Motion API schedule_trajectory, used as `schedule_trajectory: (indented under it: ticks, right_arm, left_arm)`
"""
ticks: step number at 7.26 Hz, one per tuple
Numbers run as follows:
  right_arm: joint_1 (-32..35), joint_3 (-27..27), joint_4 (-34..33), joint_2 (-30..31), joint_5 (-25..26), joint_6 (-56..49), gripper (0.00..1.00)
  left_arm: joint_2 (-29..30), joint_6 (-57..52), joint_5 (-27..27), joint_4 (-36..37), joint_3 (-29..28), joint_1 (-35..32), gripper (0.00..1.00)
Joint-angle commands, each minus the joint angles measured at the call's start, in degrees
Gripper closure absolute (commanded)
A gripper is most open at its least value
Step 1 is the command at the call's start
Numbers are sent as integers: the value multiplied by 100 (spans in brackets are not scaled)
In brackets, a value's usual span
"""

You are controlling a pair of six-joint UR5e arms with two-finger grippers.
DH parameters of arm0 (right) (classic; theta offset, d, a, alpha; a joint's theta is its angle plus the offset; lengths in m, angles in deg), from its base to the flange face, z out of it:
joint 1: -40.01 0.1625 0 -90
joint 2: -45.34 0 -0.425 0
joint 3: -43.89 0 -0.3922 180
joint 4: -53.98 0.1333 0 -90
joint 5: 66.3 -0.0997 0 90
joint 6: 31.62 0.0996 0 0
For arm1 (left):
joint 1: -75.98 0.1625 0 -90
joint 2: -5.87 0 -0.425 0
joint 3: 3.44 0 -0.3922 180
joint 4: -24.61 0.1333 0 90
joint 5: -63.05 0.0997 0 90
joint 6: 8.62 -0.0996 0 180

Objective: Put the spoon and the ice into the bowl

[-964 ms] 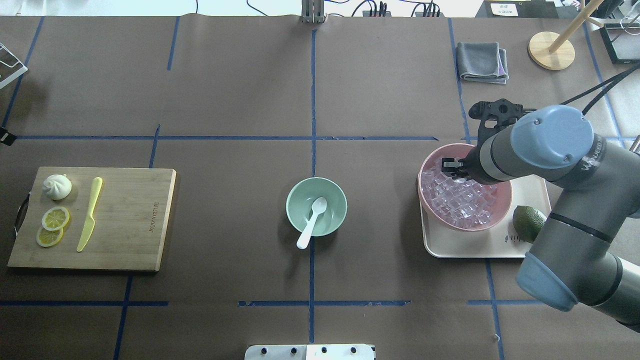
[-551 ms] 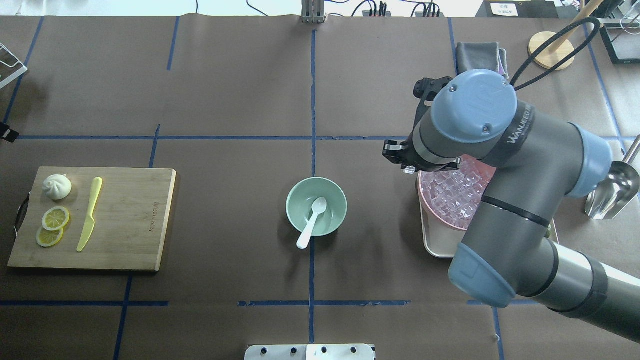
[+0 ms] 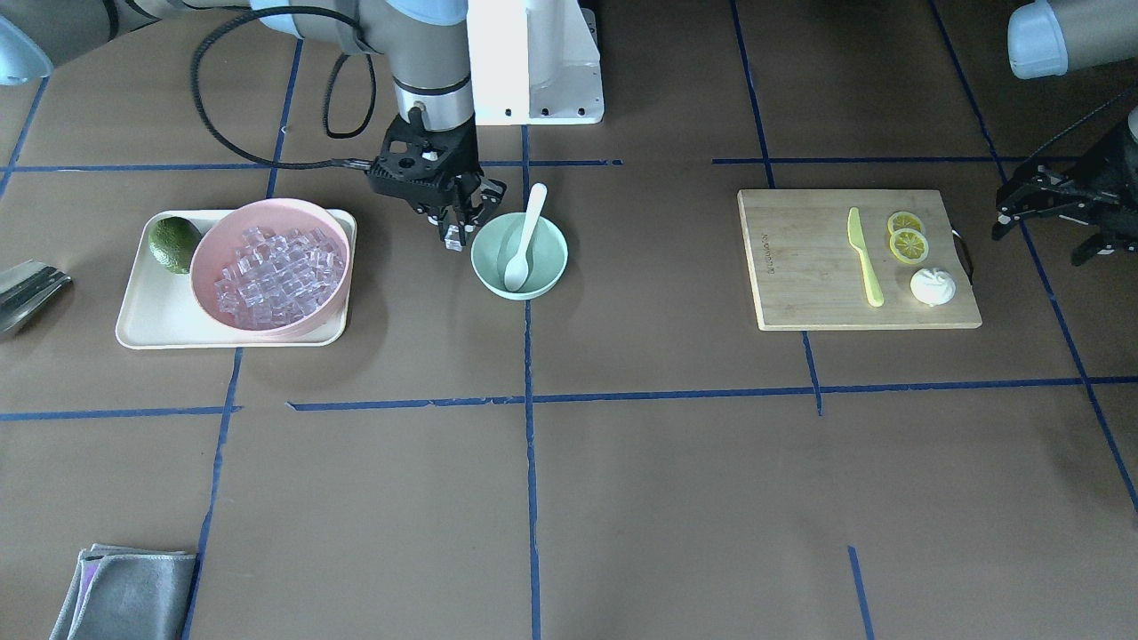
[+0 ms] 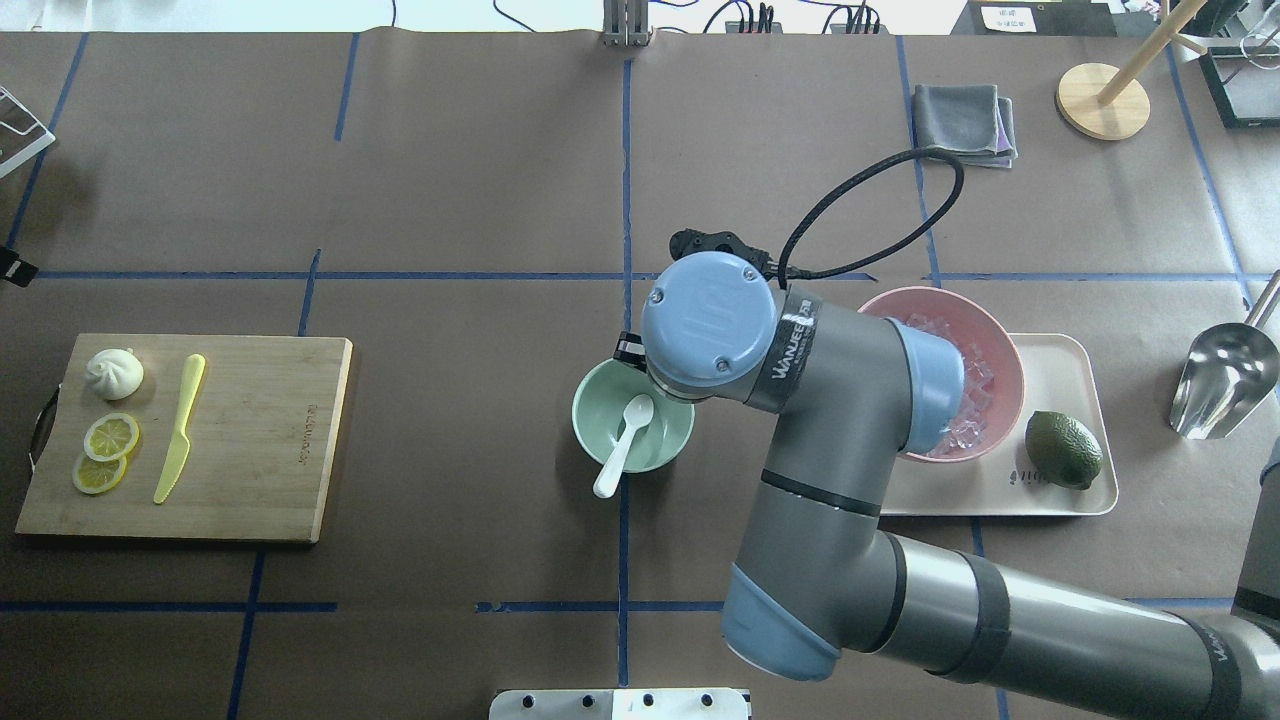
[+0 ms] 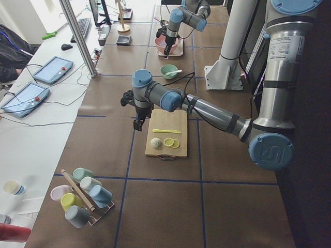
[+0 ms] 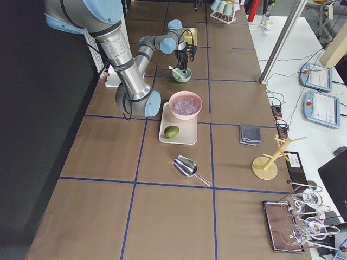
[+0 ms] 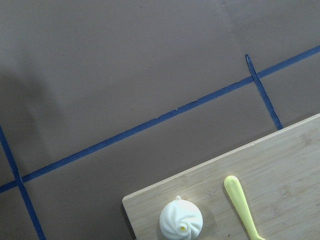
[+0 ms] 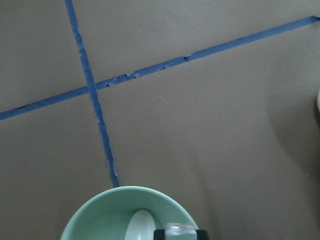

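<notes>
The mint-green bowl (image 3: 548,260) stands at the table's middle, and it also shows in the overhead view (image 4: 598,398). The white spoon (image 3: 526,233) lies in it, scoop down and handle over the rim (image 4: 612,470). My right gripper (image 3: 453,233) is shut on a clear ice cube (image 3: 454,238) and hangs at the bowl's rim on the pink bowl's side. In the right wrist view the cube (image 8: 181,229) sits between the fingertips over the bowl (image 8: 97,220), next to the spoon's scoop (image 8: 140,226). My left gripper (image 3: 1022,209) hangs open and empty beside the cutting board.
A pink bowl (image 3: 267,212) full of ice cubes (image 3: 271,271) stands on a cream tray (image 3: 147,316) with a green avocado (image 3: 173,243). The cutting board (image 3: 800,267) holds a yellow-green knife (image 3: 864,258), lemon slices and a bun. A metal scoop (image 4: 1220,380) and a grey cloth (image 4: 965,122) lie on the right.
My right arm has lifted an ice cube out of the pink bowl and swung left with it to the mint-green bowl. The spoon and bowl have not moved.
</notes>
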Motion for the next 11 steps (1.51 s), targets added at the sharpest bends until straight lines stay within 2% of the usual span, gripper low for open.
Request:
schedule_trajectory:
  ticks: [1, 3, 5, 6, 7, 8, 10, 11]
  right_arm:
    - [-247, 523, 450, -126, 303, 210, 90]
    - [-300, 638, 468, -126, 399, 262, 82]
    - [-300, 630, 468, -126, 400, 263, 59]
    - [-300, 621, 468, -144, 400, 263, 43]
    - [-300, 621, 459, -161, 400, 272, 19]
    - [-300, 612, 459, -170, 400, 263, 1]
    - [-152, 446, 415, -231, 313, 184, 1]
    - [163, 297, 398, -171, -114, -86, 1]
  left_arm:
    - [16, -7, 9, -16, -79, 9, 0]
    - [24, -15, 9, -16, -88, 9, 0]
    - [33, -15, 9, -8, -88, 9, 0]
    - [33, -15, 9, -8, -88, 9, 0]
    - [33, -15, 9, -8, -88, 9, 0]
    - [33, -7, 9, -8, -88, 9, 0]
    - [33, -7, 9, -8, -88, 9, 0]
    - [33, -7, 9, -8, -80, 9, 0]
